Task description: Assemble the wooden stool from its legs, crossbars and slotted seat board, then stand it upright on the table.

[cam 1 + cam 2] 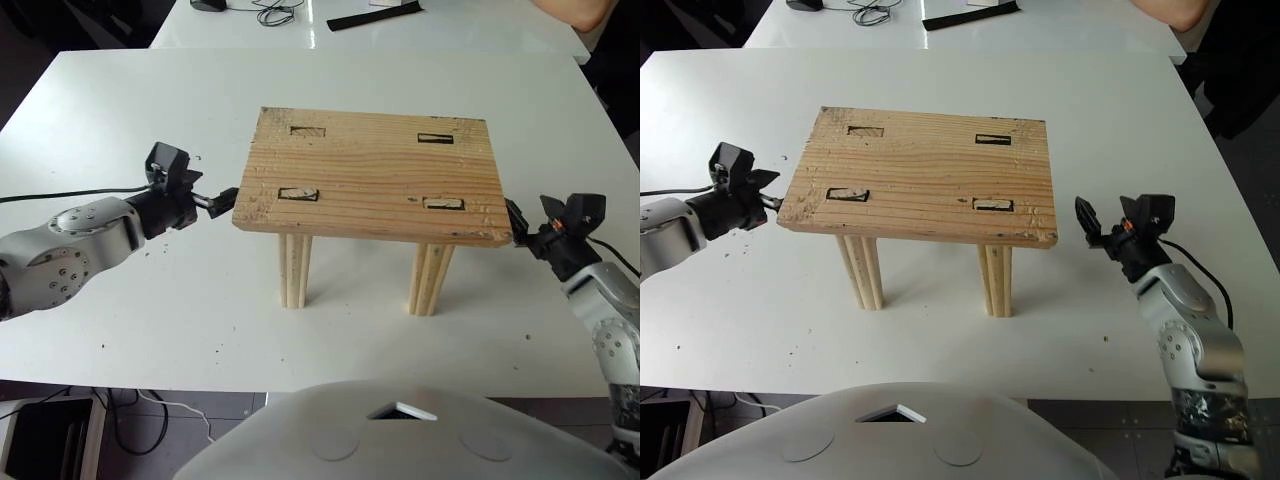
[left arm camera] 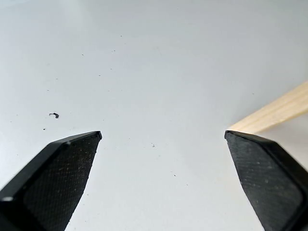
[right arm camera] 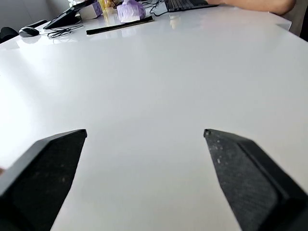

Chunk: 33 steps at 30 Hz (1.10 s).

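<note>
The left gripper's (image 2: 163, 134) fingers (image 2: 62, 163) were spread wide with nothing between them but bare table (image 1: 150, 300). In the wrist view a pale wooden edge showed just past one fingertip. From the head camera, the gripper sat at the stool's (image 1: 370, 175) left side, level with the seat (image 1: 400, 160) and close to its front left corner. One fingertip looked to be at the seat's edge, but whether it touched the wood could not be told. The left arm ran away from the stool, out to the left and low over the table.

The right gripper's (image 1: 1108, 222) fingers (image 3: 250, 163) were likewise spread apart and held nothing. It hovered off the stool's right side, near the seat's front right corner and apart from it by a small gap. Its arm led back toward the near edge of the table, right of the stool.

The stool stood upright on the table, between the two grippers and roughly mid-table. Its seat lay flat on top with four slots (image 1: 298, 193) cut through it, one near each corner. Pale wood filled the two near slots. Two legs (image 1: 294, 270) showed under the seat's front edge, reaching down to the table.

Behind the stool, on a second table, lay a black strip (image 1: 375, 15) and a tangle of cable (image 1: 275, 12).
</note>
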Each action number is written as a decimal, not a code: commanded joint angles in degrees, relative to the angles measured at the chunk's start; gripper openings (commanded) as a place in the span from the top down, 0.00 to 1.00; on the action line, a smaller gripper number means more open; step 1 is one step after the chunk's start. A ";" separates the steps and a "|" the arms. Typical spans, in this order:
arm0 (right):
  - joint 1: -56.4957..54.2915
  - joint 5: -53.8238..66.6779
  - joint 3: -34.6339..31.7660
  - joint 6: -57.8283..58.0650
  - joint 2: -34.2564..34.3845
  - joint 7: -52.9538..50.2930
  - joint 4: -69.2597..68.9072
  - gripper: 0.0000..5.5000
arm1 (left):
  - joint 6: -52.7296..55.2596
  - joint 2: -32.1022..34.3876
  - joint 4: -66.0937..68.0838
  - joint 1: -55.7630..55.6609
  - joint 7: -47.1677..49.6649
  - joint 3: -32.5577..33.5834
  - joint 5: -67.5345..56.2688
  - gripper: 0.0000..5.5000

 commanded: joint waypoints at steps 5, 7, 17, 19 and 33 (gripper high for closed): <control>-17.49 -13.73 1.87 -11.96 6.94 1.89 21.86 0.18 | 4.14 0.48 2.59 10.66 14.84 12.94 11.80 0.13; -18.92 -15.35 1.95 -13.74 8.66 2.49 24.48 0.18 | 2.90 0.48 2.22 11.65 15.79 13.69 7.59 0.13; -18.14 -19.47 -2.63 -17.10 7.05 3.89 22.67 0.18 | 9.94 0.48 13.15 -22.90 -3.06 16.03 32.50 0.13; -14.69 -19.80 -4.09 -17.42 7.15 3.22 19.46 0.18 | 10.98 0.48 22.70 -29.65 -7.89 15.13 43.80 0.13; 19.84 -18.26 -27.65 -22.87 7.35 0.95 7.06 0.18 | 15.60 -7.53 80.56 -49.14 -7.68 -22.37 104.74 0.13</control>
